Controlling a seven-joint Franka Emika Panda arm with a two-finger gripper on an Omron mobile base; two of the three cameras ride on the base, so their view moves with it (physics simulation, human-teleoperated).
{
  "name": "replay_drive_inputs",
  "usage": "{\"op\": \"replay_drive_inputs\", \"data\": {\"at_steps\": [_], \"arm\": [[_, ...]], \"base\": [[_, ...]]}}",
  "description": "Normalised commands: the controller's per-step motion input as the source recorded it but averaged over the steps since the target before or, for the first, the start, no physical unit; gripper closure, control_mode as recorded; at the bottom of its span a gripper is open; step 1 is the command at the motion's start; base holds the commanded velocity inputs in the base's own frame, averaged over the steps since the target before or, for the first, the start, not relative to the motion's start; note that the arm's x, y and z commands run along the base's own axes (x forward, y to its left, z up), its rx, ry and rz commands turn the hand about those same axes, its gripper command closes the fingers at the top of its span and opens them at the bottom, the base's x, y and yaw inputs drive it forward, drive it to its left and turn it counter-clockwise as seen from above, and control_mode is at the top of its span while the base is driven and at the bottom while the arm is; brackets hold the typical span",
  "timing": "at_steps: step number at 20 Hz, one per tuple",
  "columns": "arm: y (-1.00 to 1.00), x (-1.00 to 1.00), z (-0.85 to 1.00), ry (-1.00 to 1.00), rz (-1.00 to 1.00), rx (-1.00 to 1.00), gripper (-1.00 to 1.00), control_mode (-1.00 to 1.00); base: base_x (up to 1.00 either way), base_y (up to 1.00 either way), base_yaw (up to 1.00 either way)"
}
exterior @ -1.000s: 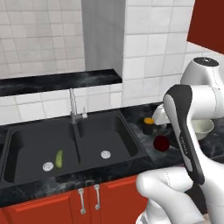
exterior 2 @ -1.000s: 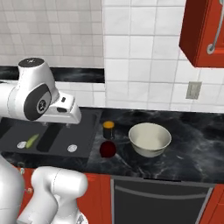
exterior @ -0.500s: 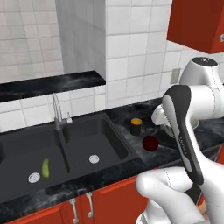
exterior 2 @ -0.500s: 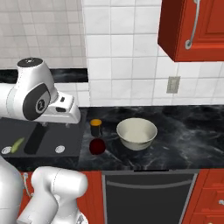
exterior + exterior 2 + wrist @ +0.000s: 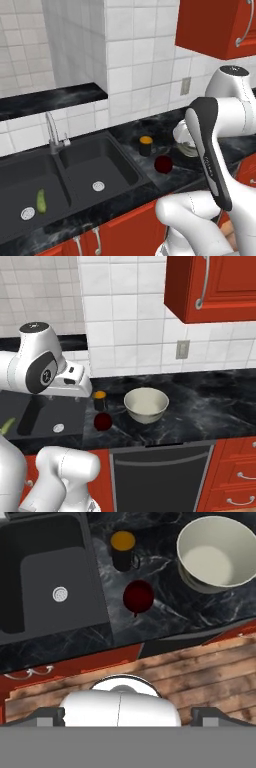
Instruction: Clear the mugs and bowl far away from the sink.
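Looking down along the gripper [image 5: 129, 716]: spread as wide as it goes, gripping nothing, hanging high above the front edge of the black marble counter [image 5: 165, 619], well apart from everything on it.

Just beyond, finding a dark red mug [image 5: 138, 596] nearest the counter edge; behind it, a black mug with an orange-yellow inside [image 5: 123, 549], near but not touching; off to one side, the large cream bowl [image 5: 220, 552], upright and seemingly empty. Placing both mugs just beside the rim of the black double sink [image 5: 30, 587], the bowl a little farther off. Noting a silver drain [image 5: 60, 593] in the near basin, a curved faucet [image 5: 52, 132] behind, and in the far basin something small and green [image 5: 41, 200], perhaps a cucumber, too small to say.

Judging the task barely begun: nothing lifted, all three close to the sink. For a clean first pick, better to come down on the dark red mug, as nearest and least crowded; to centre over it, straddle one wall or the whole cup, and sink low before closing so as not to knock the black mug; then to lift straight up and carry along the counter past the bowl, toward the stretch under the wall outlet [image 5: 182, 349].

No brand, label or lettering to read anywhere.
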Motion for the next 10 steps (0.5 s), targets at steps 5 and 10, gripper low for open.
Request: {"op": "replay_drive_inputs", "data": {"at_steps": [5,10], "arm": [[0.00,0.00,0.00,0.00,0.00,0.00,-1.00,1.00],[0.00,0.20,-0.28,0.13,-0.06,0.00,-1.00,-1.00]], "base": [[0.10,0.00,-0.17],[0.00,0.00,0.00]]}}
